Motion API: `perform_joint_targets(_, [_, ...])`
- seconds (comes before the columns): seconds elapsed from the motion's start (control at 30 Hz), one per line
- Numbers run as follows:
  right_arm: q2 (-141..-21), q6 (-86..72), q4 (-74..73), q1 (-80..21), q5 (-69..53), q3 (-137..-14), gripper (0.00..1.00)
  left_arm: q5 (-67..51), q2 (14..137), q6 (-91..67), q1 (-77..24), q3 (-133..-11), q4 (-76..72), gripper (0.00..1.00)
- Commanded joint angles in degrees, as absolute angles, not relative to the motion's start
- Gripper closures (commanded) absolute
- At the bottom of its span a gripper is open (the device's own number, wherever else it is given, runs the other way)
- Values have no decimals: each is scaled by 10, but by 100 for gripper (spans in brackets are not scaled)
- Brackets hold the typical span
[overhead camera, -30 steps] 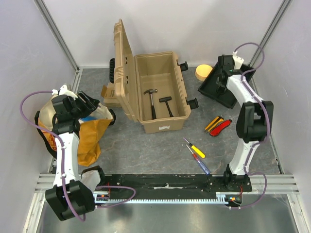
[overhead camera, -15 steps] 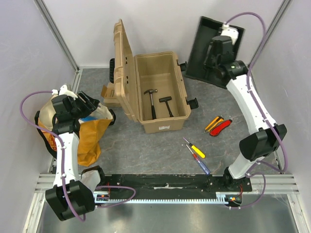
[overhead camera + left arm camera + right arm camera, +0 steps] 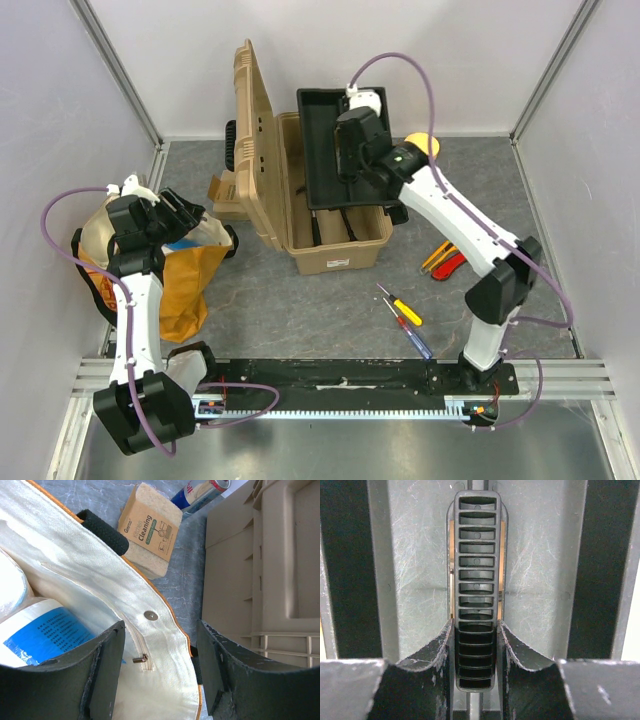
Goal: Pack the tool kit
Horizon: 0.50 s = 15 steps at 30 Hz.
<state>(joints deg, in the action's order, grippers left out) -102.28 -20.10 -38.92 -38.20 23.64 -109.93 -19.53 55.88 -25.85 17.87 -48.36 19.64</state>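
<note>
Top external: black inner tray (image 3: 320,130) above open tan toolbox (image 3: 338,256), pinched at its ribbed handle (image 3: 475,555) by right gripper (image 3: 475,637). Left gripper (image 3: 160,652) spread wide over cloth bag (image 3: 95,580). Screwdrivers (image 3: 405,312) loose on table (image 3: 290,310).

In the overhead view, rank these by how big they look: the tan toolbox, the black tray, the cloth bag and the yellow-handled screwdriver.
1. tan toolbox
2 and 3. black tray and cloth bag look about alike; the tray is held up nearer the camera, so I won't rank them.
4. yellow-handled screwdriver
</note>
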Motion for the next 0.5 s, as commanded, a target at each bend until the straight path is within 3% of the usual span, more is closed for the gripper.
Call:
perform_joint_targets(0.0, [-1068, -224, -397, -411, 282, -1168, 100, -191, 551, -241, 177, -496, 185, 36])
perform_joint_targets(0.47, [-1155, -250, -464, -434, 308, -1208, 100, -194, 550, -241, 178, -497, 185, 35])
